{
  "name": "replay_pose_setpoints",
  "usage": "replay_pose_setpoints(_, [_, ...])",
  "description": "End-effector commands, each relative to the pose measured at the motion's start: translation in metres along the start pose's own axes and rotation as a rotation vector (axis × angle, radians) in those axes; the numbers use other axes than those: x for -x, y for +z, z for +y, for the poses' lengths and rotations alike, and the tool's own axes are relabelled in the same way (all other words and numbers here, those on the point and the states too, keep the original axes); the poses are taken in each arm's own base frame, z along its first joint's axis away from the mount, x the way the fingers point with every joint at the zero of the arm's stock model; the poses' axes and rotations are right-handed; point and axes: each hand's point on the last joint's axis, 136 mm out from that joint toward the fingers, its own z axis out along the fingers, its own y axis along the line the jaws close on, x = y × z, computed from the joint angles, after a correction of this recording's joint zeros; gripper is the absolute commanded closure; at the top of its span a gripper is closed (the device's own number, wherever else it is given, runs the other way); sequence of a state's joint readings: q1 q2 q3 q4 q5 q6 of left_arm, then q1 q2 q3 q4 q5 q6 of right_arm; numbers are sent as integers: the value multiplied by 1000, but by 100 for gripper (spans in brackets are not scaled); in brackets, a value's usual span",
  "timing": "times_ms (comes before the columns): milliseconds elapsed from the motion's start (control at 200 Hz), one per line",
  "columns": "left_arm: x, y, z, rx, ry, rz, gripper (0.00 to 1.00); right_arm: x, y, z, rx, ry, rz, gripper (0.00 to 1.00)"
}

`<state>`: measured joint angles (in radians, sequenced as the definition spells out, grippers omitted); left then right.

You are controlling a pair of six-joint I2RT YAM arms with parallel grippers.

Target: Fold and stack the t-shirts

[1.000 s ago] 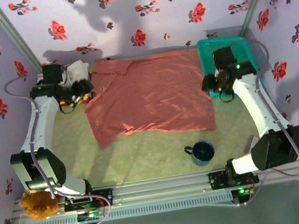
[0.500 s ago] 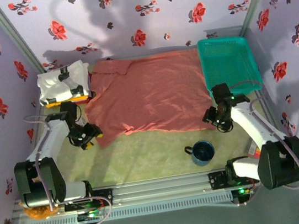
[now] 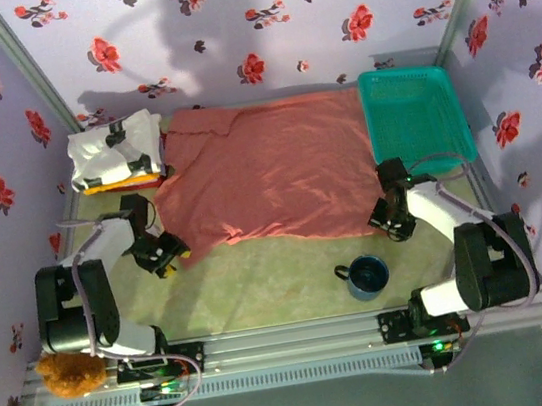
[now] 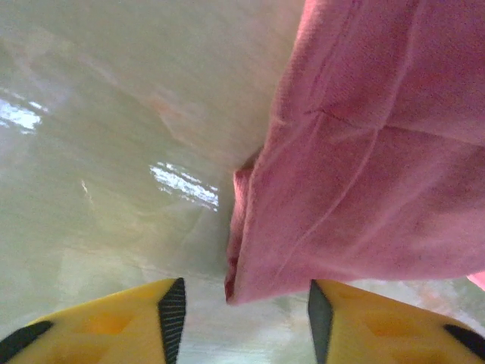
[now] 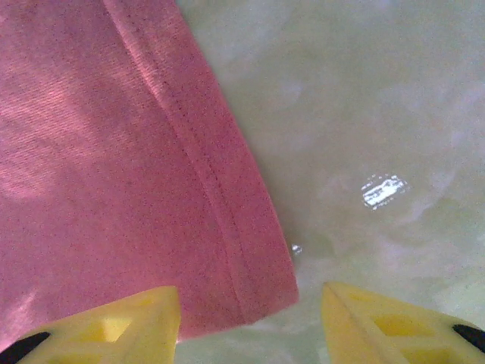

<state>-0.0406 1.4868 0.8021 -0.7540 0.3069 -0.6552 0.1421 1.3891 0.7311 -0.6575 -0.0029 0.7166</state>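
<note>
Plainly, left gripper (image 4: 242,312) and right gripper (image 5: 251,305) straddle pink t-shirt (image 3: 276,167) corners

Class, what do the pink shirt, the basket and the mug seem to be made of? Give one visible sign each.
Pink shirt: soft matte knit cloth; it wrinkles, and the right wrist view shows a stitched hem.
Basket: likely rigid teal plastic; moulded rim, mesh-like walls.
Mug: dark blue, perhaps ceramic or enamel; too small to tell.

Nothing readable is showing anywhere: the black marks (image 3: 118,135) on the white t-shirt (image 3: 108,153) are appearing too small to make out.
</note>
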Motion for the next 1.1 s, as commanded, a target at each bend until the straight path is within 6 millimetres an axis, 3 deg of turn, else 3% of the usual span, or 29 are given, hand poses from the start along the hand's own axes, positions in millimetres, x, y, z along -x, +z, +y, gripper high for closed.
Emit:
replay_pose_setpoints(0, [3,4,-4,-6,-5,2,56,1,9,-7,-31,15,-12,48])
replay_pose_setpoints(90, [4,10,-7,-30,-12,-3,58,-1,13,-8,-35,13,2,49])
replay_pose_setpoints(240, [14,4,-19,-82,7,-47,88,1,9,-11,-51,5,-11,48])
replay_pose_setpoints(330, [29,-17,-7,20,37,-146,100,2,7,-15,-70,11,-24,48])
replay_pose_setpoints(510, [39,-58,-18,-42,27,-222,100,1,1,-17,-55,38,-42,46])
replay_pose_setpoints(660, [37,-75,-23,-54,44,-230,100,-8,4,-12,-3,52,-19,47])
replay_pose_setpoints(945, [33,-77,-24,-82,37,-202,100,-4,11,-4,10,35,-3,53])
replay_pose_setpoints(1095, [31,-78,-22,-83,36,-199,100,1,17,-3,-5,22,-7,64])
